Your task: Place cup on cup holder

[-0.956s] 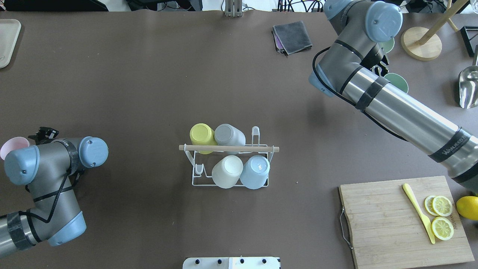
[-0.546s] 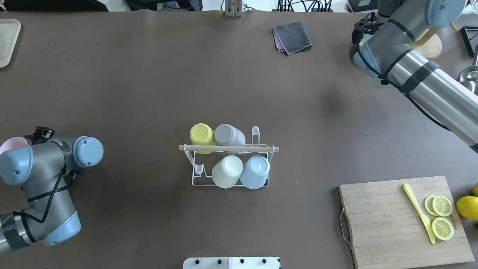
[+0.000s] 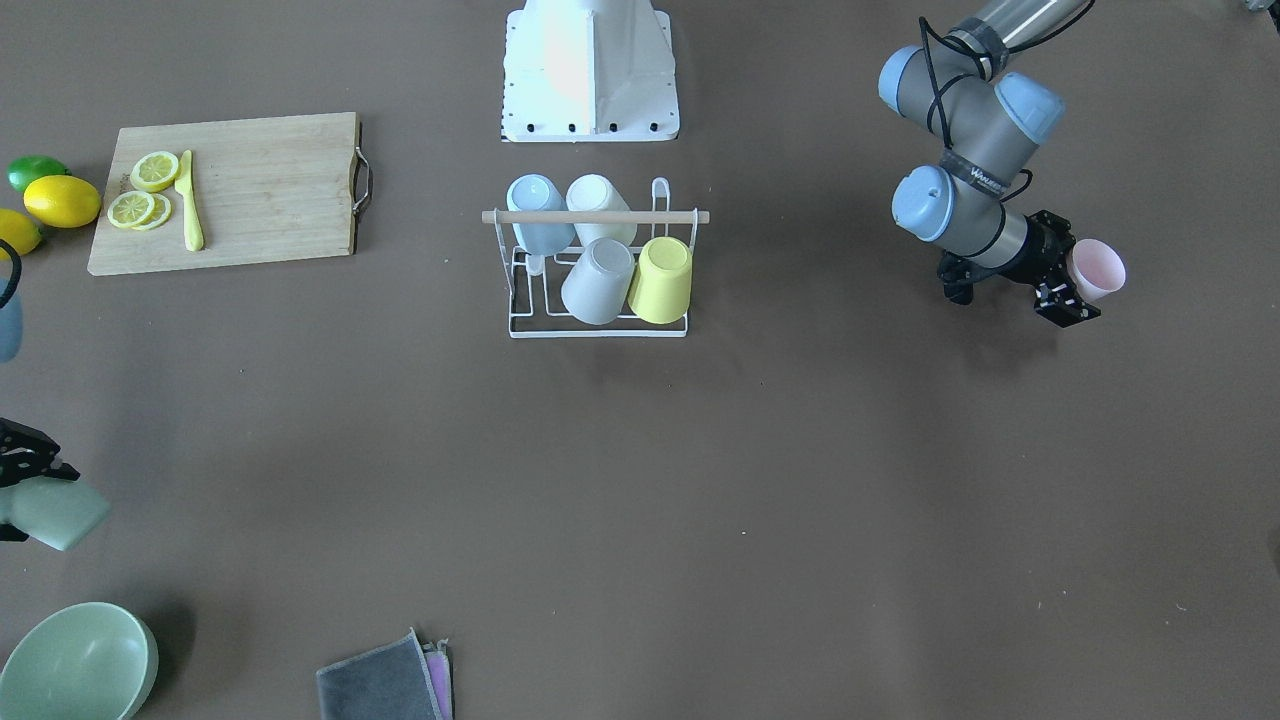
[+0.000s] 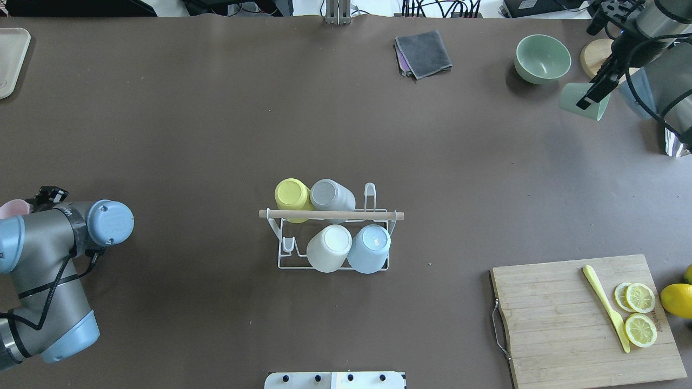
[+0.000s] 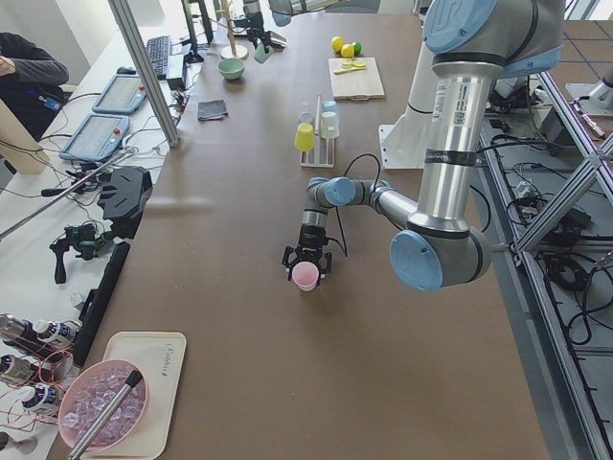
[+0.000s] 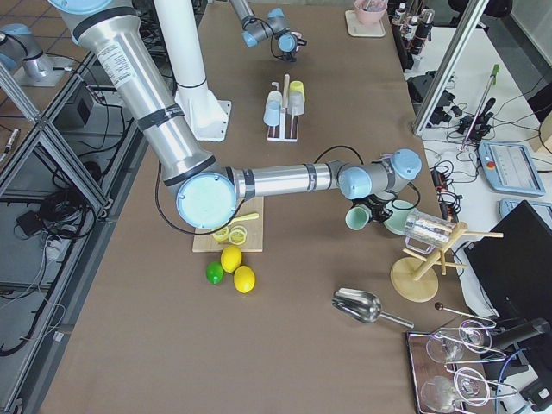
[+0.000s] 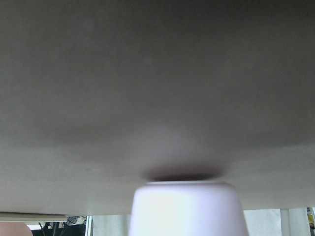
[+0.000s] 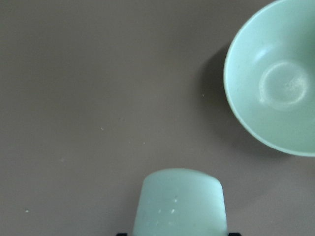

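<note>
The cup holder (image 4: 331, 215), a white wire rack with a wooden rod, stands mid-table and carries several upturned cups: yellow, grey, white and blue. It also shows in the front view (image 3: 595, 217). My left gripper (image 3: 1072, 278) is about to close on a pink cup (image 3: 1098, 270), standing upright on the table far to the rack's left. The pink cup also shows in the left wrist view (image 7: 187, 209). My right gripper (image 4: 593, 96) is shut on a pale green cup (image 4: 578, 101), held sideways at the far right, next to a green bowl (image 4: 542, 56). The green cup shows in the right wrist view (image 8: 181, 201).
A wooden cutting board (image 4: 584, 319) with lemon slices and a yellow knife lies front right, with a lemon (image 4: 677, 300) beside it. A folded grey cloth (image 4: 423, 53) lies at the back. A round wooden stand base (image 4: 594, 56) and a metal scoop (image 4: 676, 143) sit far right.
My right arm has swung back and to the right with the green cup, uncovering the green bowl. My left arm has moved to the left onto the pink cup.
</note>
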Robot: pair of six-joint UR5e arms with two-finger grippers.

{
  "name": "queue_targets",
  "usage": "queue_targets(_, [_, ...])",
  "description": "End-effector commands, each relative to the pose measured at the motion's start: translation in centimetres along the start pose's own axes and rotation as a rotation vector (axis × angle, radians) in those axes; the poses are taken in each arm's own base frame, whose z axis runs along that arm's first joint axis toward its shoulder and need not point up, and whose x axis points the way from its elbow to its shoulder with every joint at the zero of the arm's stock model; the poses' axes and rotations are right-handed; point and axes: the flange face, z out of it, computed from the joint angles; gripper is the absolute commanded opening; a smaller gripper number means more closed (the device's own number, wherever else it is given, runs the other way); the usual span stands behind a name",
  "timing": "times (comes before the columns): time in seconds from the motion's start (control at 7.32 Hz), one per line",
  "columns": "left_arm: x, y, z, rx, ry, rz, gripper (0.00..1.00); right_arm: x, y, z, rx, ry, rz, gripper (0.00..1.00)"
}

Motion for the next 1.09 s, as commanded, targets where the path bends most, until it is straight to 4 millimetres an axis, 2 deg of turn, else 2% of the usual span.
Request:
queue_targets(0.0, [-0.5,1.8,-1.0,0.027,-0.015,0.003,0.20,0.4,0.0,-4.4,0.138,-0.032,-0.018,0.20])
queue_targets(0.14, [-0.9,2.4,-1.5,0.036,-0.022,0.031,0.11,-0.1,-0.4,-6.0,0.185,-0.042,-0.039,0.19])
queue_targets(0.27, [-2.2,4.4,-2.6,0.061,-0.033,0.020,0.10,-0.9,-1.5,-7.0,0.227,-0.023,-0.060,0.18])
queue_targets(0.41, [-4.1,8.8,-4.2,0.105,-0.054,0.021,0.10,-2.0,-2.8,-8.1,0.276,-0.003,-0.062,0.18])
queue_targets(0.55, [-6.4,13.1,-6.1,0.146,-0.084,-0.047,0.10,-3.0,-3.9,-8.3,0.306,0.003,-0.055,0.17])
queue_targets(0.68, [-7.9,14.7,-8.5,0.196,-0.107,-0.093,0.10,-4.2,-5.9,-8.5,0.323,0.010,-0.083,0.13])
queue_targets(0.82, [-8.7,16.0,-10.0,0.219,-0.131,-0.137,0.10,-5.7,-7.8,-8.5,0.345,0.016,-0.091,0.13])
queue_targets(0.96, [-8.2,17.7,-12.7,0.265,-0.176,-0.207,0.10,-7.6,-9.4,-6.5,0.347,0.034,-0.095,0.13])
